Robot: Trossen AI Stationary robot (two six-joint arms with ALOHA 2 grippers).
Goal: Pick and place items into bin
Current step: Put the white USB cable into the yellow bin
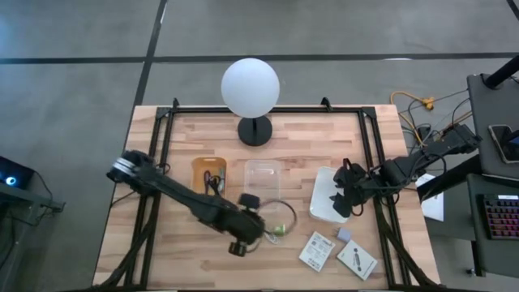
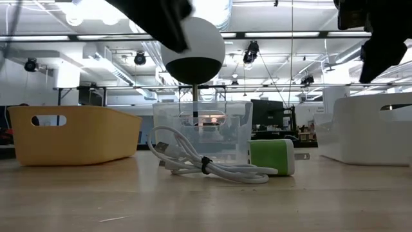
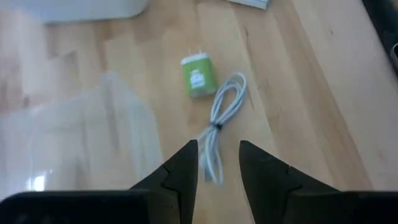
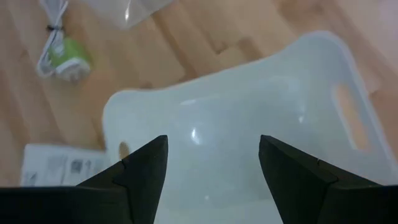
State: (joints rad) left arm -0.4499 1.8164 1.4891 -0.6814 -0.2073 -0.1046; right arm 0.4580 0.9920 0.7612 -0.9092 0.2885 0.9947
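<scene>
A green cube (image 3: 198, 76) with plug prongs lies on the wooden table, beside a coiled white cable (image 3: 221, 121) tied at its middle. My left gripper (image 3: 219, 163) hovers open above the cable's near end, holding nothing; in the high view my left gripper (image 1: 253, 235) is just left of the green cube (image 1: 276, 235). My right gripper (image 4: 213, 163) is open with nothing between its fingers and hangs over the white bin (image 4: 249, 112); from above, my right gripper (image 1: 342, 199) shows at that white bin's (image 1: 324, 199) right side.
An orange bin (image 1: 208, 174) with small things in it and a clear bin (image 1: 262, 178) stand mid-table. A globe lamp (image 1: 251, 89) stands at the far edge. Two white packets (image 1: 316, 250), (image 1: 357, 259) and a grey cube (image 1: 344, 234) lie near the front right.
</scene>
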